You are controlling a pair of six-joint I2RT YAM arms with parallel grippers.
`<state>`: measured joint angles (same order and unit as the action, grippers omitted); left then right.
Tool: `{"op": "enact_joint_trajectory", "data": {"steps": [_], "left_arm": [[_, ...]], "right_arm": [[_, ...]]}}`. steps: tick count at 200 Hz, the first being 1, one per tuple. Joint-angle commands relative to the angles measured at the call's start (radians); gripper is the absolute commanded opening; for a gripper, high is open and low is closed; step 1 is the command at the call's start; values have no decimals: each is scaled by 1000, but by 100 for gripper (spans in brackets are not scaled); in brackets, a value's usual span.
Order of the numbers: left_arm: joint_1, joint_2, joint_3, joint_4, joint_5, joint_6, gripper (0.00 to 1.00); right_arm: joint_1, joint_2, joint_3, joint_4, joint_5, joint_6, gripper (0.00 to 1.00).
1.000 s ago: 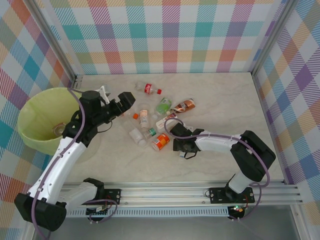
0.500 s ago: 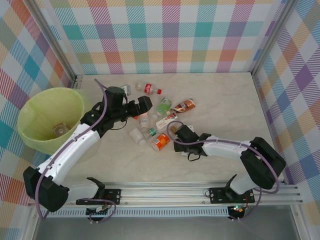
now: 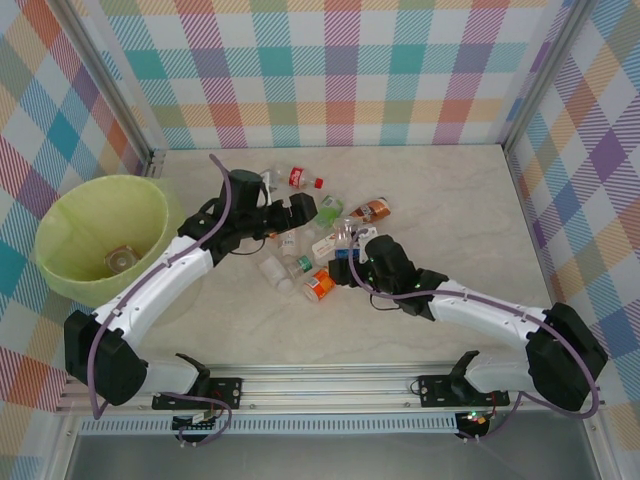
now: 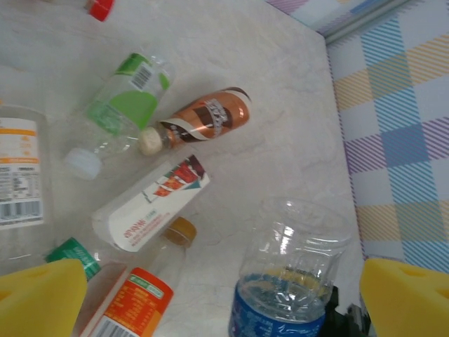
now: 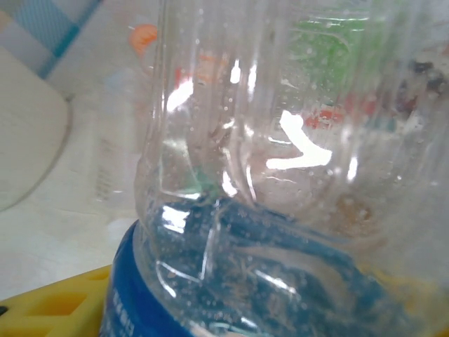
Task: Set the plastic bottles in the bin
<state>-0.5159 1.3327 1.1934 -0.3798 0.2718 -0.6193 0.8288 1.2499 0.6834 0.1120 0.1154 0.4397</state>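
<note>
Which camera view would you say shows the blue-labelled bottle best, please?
The left wrist view: the blue-labelled bottle appears sharp, its clear body and blue label both plain. The right wrist view sees it too close and blurred; the top external view shows it very small.

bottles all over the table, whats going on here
A robot is clearing loose plastic bottles off the table into the bin on the left. The right gripper is clamped on a blue-labelled bottle at the edge of the pile. The left gripper hovers open over the pile, holding nothing. The bin has what looks like one clear bottle in it so far; most of the job is not yet done.
</note>
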Motion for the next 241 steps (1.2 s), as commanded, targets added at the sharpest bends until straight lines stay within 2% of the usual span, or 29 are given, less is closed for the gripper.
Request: {"op": "enact_joint_trajectory", "data": {"steps": [1,28,52,90,125,135,145,154,166,189,220,241], "left_arm": [[-20,7,-15,94,161,15,100],[-40,-7,-54,200,221,31,100],[-48,-6,-63,199,207,42,100],[-65,50,-19,111,206,82,85],[-69,73,-20,130,242,94,76],[-70,78,-15,119,253,109,77],[-69,80,-3,70,244,129,83],[-69,76,3,42,203,129,92],[-64,61,-1,23,141,117,94],[-55,54,-14,41,161,130,84],[-55,77,-4,41,227,173,82],[-55,79,0,56,239,178,74]], "right_arm": [[-2,-2,16,150,-120,-71,46],[-2,29,47,219,-208,-94,46],[-2,50,71,265,-261,-92,47],[-1,72,121,275,-324,-108,48],[-2,76,146,279,-350,-111,49],[-1,73,149,283,-355,-113,49],[-2,67,149,289,-356,-114,49],[-2,59,143,298,-357,-117,49],[-1,46,136,302,-359,-121,50],[-1,31,132,297,-378,-134,50],[-1,35,160,288,-461,-163,50],[-1,45,196,238,-507,-189,51]]}}
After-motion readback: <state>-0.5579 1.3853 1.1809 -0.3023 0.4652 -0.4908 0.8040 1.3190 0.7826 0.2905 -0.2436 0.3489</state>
